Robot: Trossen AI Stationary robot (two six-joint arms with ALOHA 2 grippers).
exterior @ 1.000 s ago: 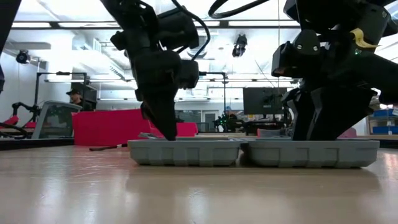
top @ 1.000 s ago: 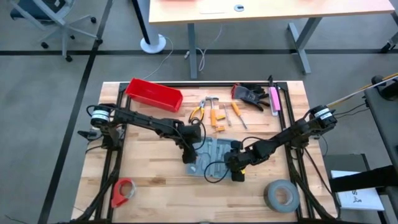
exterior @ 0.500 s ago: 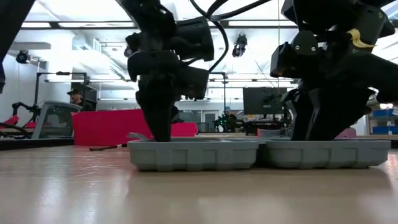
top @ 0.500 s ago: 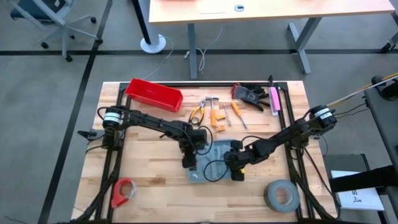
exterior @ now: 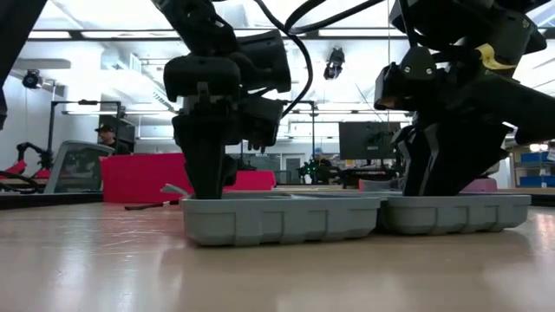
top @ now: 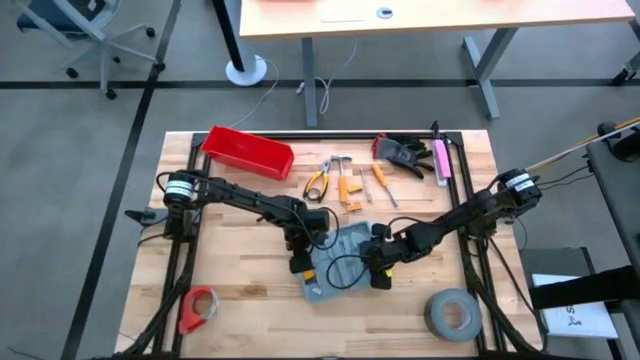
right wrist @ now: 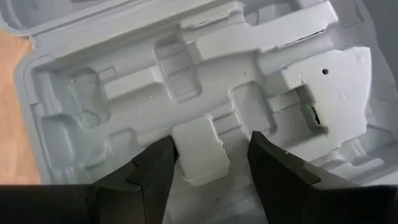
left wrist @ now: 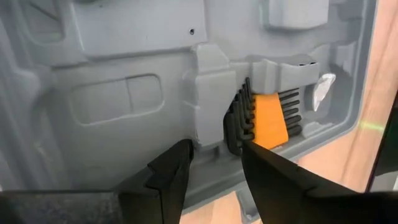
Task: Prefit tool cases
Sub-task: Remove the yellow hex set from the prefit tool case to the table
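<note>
The grey tool case [top: 345, 247] lies open and flat at the table's middle, its moulded recesses facing up. It shows as two low trays in the low view [exterior: 277, 221]. An orange-handled hex key set [left wrist: 272, 118] sits in one recess near the case's edge. My left gripper [top: 300, 265] reaches down into the case's left half [exterior: 205, 192] and is part open about a raised grey block. My right gripper [top: 380, 279] is open. It stands in the right half [exterior: 429, 191], with one finger on each side of a raised block [right wrist: 199, 146]. My left gripper has a raised grey block [left wrist: 211, 121] of the inner moulding, next to the hex key set, between its two fingers. The fingers slant steeply down from above. The case lies flat on the table. My right gripper's fingertips [right wrist: 161, 158] stand down in the recesses beside the block. I cannot tell whether they touch the tray.
A red bin [top: 247, 152] stands at the far left. Pliers [top: 318, 181], orange tools [top: 348, 188], screwdrivers [top: 382, 183], gloves [top: 402, 151] and a pink tool [top: 441, 160] lie along the far side. A grey tape roll [top: 452, 313] lies near right and a red one [top: 198, 308] near left.
My left gripper has gone a little toward the near edge and down, tipping steeper. The case has turned about flat on the table. Its left half has swung toward the near edge, while the right half by my right gripper has stayed about where it was.
</note>
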